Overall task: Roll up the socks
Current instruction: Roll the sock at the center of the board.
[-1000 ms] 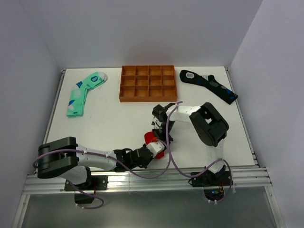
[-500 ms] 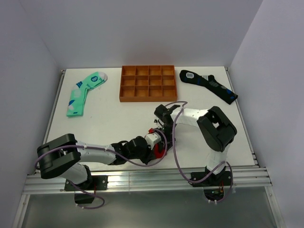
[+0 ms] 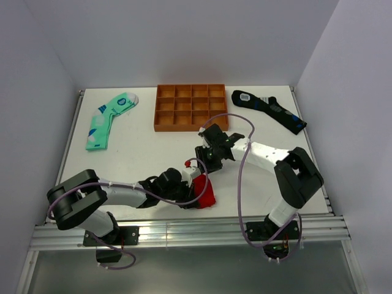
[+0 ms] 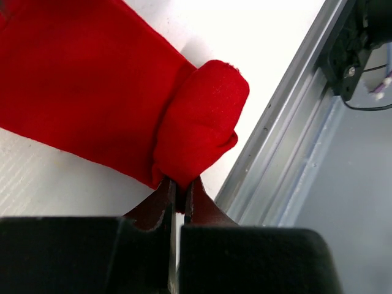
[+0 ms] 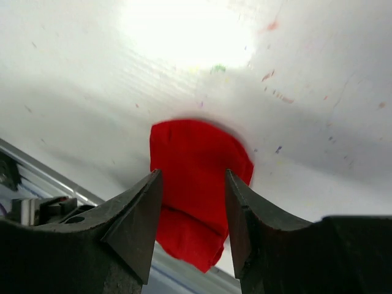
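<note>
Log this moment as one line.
left claw: shut on red fabric sock, rolled end | right claw: open, holding nothing | roll: partly done

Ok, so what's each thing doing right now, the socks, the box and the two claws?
red sock: one end rolled up, the rest flat.
mint-green sock: lying flat, unrolled.
black sock: lying flat, unrolled.
orange tray: compartments empty.
left gripper: shut, pinching the red sock at its rolled end.
right gripper: open, holding nothing.
</note>
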You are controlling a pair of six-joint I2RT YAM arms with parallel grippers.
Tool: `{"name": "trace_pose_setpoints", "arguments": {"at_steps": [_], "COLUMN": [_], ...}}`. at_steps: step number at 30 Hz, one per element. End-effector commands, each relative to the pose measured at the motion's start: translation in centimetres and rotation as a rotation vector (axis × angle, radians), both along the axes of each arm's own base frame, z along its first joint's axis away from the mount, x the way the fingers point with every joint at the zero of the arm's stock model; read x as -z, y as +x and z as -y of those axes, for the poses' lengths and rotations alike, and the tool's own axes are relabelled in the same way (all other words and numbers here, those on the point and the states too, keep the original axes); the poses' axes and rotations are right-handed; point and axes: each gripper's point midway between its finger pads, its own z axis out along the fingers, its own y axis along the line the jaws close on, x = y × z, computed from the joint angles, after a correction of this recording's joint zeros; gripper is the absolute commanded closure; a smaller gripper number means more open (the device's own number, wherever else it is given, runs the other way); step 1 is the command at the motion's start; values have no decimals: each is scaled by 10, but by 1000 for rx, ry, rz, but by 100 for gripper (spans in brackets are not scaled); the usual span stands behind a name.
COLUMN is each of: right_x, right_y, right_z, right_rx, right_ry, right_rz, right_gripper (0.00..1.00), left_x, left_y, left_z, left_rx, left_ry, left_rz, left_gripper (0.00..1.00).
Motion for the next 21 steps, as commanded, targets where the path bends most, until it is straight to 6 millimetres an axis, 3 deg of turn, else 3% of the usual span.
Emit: {"name": "trace_pose_setpoints", "arguments": {"at_steps": [1, 4, 6, 7, 9, 10, 12, 15, 21], "right_x": [-16, -31, -42, -36, -51, -44, -54, -50, -36], "right_y": [21, 25, 22, 13, 12, 5, 0, -11, -35], "right_z": [1, 4, 5, 8, 4, 8, 4, 6, -2], "right_rx": [44, 41, 24, 9, -9, -18, -37, -60, -162], "right_ry": [38, 70, 115, 122, 195, 200, 250, 257, 212], "right_rz": [123, 203, 258, 256, 321, 317, 360, 369, 375], "right_gripper": [48, 48, 48, 48, 48, 48, 49, 49, 50], "left_x": [17, 21, 21, 21, 20, 20, 21, 21, 20], "left_y": [-17, -14, -15, -14, -14, -14, -13, -14, -10], "left_z": [-15, -16, -15, -16, -17, -17, -20, -23, -26], "left_rx": [11, -8, -13, -16, -17, -16, -23, -22, -20], "left_ry": [46, 62, 63, 61, 52, 49, 60, 67, 74], "left_rz": [-132, -168, -211, -227, -275, -289, -314, -340, -393], "left_gripper": [100, 100, 100, 100, 100, 100, 100, 100, 100]}}
